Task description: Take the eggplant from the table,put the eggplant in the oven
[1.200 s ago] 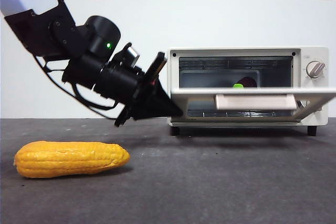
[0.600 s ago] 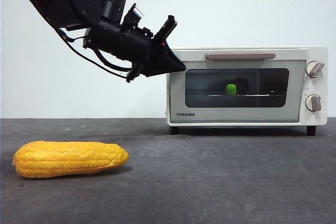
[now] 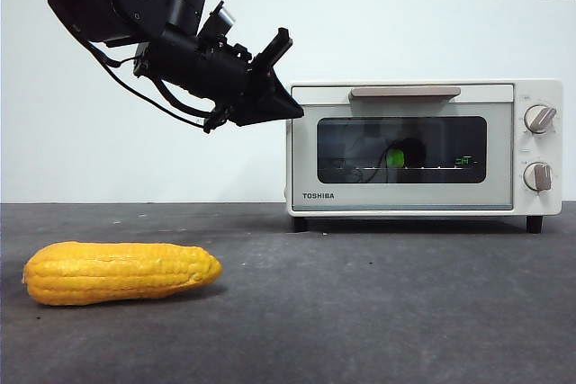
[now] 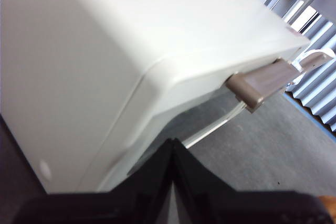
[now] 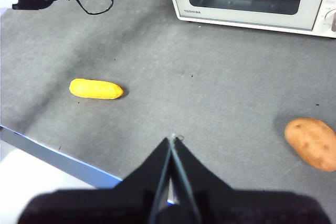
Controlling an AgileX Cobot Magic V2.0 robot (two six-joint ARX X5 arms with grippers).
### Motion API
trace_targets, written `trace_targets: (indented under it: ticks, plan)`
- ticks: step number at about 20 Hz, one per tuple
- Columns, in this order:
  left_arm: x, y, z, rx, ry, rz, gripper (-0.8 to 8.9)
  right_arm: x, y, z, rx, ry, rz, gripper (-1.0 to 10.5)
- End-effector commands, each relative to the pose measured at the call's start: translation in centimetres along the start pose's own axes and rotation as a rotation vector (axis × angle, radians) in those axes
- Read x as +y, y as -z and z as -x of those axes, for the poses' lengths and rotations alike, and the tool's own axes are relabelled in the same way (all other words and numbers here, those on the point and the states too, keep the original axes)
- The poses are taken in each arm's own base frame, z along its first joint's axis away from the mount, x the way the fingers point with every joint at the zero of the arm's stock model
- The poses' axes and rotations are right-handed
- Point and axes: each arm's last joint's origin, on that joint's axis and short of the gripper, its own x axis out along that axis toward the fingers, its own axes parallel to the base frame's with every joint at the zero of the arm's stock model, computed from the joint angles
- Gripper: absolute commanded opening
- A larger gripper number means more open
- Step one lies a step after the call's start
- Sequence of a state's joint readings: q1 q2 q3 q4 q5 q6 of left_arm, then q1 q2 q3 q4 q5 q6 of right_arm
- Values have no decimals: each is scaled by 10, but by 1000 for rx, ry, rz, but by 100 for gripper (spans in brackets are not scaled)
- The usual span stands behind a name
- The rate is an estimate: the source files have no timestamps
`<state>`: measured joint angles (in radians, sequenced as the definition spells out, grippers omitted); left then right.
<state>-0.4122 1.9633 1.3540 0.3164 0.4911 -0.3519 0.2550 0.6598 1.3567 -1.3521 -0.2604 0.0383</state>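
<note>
The eggplant (image 3: pixel 397 156) sits inside the oven (image 3: pixel 423 146), on the wire rack behind the shut glass door. We see only its green stem end facing the front and a dark body running back into the cavity, so we judge, through tinted glass, that its long axis lies front to back. The placing looks done to us.

The left gripper (image 3: pixel 290 107) hangs in the air just beside the oven's upper corner, on the side away from the knobs, its jaws pressed together on nothing. The door handle (image 4: pixel 260 83) lies close past its tips along the top of the door. It is the nearer arm by far, and any move off should go up and away from the oven's side wall, where the room is open.

The right gripper (image 5: pixel 171 145), jaws likewise closed and empty, waits high over the worktop (image 5: pixel 220 93), well apart from the oven. Below it the corn (image 3: pixel 119 272) lies lengthwise on the worktop, and a potato (image 5: pixel 313 142) rests toward the other side, both clear of the oven's front.
</note>
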Motion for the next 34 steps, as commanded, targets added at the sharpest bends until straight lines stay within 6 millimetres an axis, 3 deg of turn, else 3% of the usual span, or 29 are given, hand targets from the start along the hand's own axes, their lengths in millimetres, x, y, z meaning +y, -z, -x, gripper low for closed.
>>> trace_targets:
  ticks: [1, 8, 15, 19, 25, 29, 34]
  plan:
    - [-7, -8, 8, -4, 7, -19, -7, 0, 3, 0, 20, 2, 12, -12]
    - [-46, -35, 52, 56, -5, -100, -7, 0, 3, 0, 20, 2, 13, -12]
    - [-120, -69, 142, 8, -86, -207, -7, 0, 3, 0, 20, 3, 13, -11]
    - [-157, -70, 197, 10, -108, -218, -7, 0, 3, 0, 20, 6, 13, -8]
    - [-193, -57, 257, 36, -61, -230, -5, 0, 3, 0, 21, 6, 12, 1]
    - [-202, -52, 280, 31, -48, -235, -4, 0, 3, 0, 22, 6, 12, 1]
    - [-204, -52, 283, 22, -46, -232, -4, 0, 3, 0, 22, 6, 12, 1]
